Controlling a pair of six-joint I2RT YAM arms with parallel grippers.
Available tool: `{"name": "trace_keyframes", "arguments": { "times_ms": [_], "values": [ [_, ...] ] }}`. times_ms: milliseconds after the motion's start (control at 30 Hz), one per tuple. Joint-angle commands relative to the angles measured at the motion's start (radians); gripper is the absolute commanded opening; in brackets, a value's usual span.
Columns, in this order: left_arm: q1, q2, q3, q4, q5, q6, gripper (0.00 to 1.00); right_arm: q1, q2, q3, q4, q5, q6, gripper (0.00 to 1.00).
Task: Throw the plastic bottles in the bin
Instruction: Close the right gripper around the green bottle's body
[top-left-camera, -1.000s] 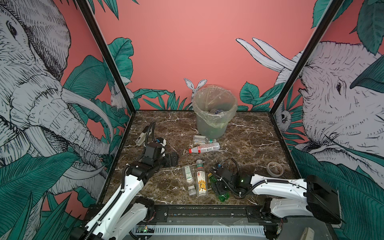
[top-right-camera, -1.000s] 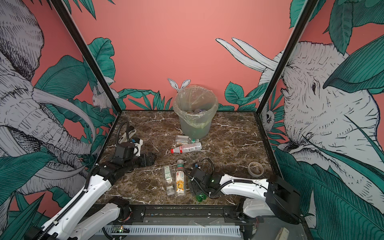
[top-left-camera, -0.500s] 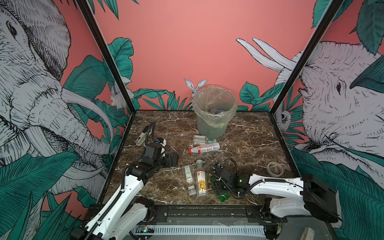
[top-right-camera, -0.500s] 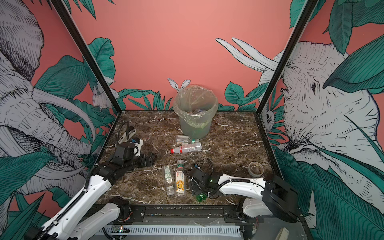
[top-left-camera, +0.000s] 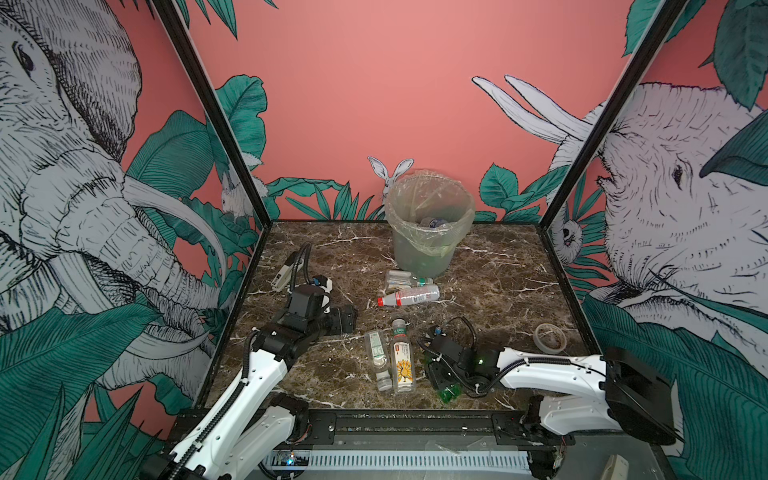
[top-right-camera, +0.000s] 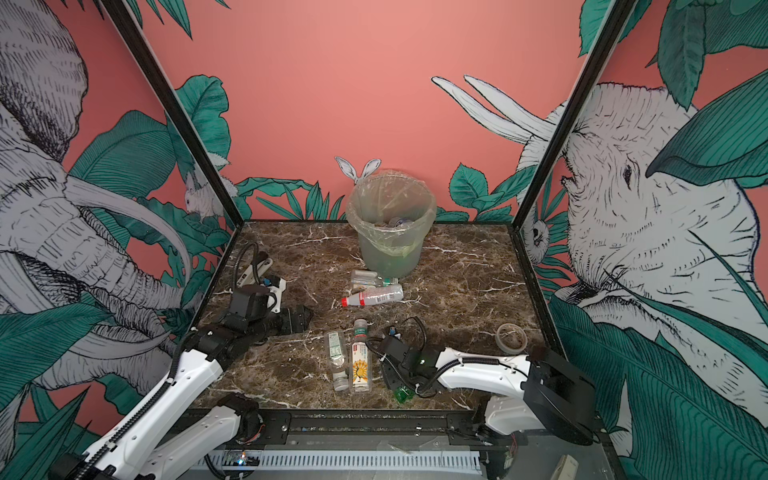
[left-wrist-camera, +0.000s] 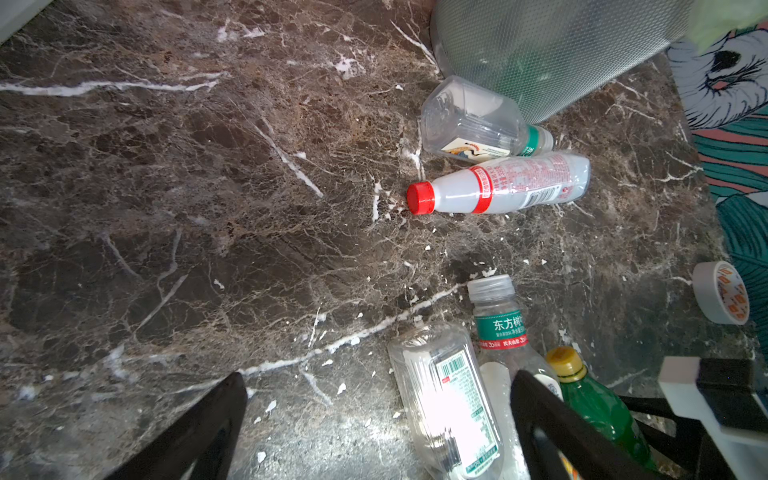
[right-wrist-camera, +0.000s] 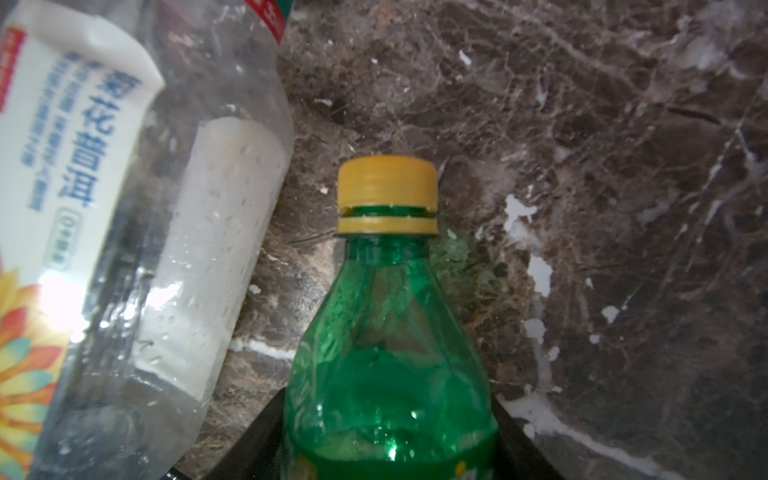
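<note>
Left arm (top-left-camera: 262, 374) reaches from 7 o'clock toward 9 o'clock. The left claw (top-left-camera: 347, 319) is raised, spread wide and aimed at 3 o'clock. Right arm (top-left-camera: 548, 372) lies low from 5 o'clock toward 6 o'clock. The right claw (right-wrist-camera: 390, 419) is closing around a green bottle (right-wrist-camera: 390, 332).

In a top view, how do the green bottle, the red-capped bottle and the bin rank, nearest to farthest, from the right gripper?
1. green bottle, between the fingers of the right gripper, front edge.
2. red-capped bottle, lying mid-table.
3. bin, at the back wall.
</note>
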Motion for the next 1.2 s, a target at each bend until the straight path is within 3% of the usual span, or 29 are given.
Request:
{"name": "trace_keyframes", "arguments": {
  "times_ms": [0,1167],
  "values": [
    [0.007,-0.007,-0.013,-0.017,-0.005,-0.001,0.99,0.008,-0.009,-0.012,0.011,0.032,0.017,0.59],
    [0.009,-0.005,-0.021,-0.013,-0.001,-0.001,0.99,-0.001,-0.054,-0.031,0.044,0.071,0.066,0.49]
  ]
}}
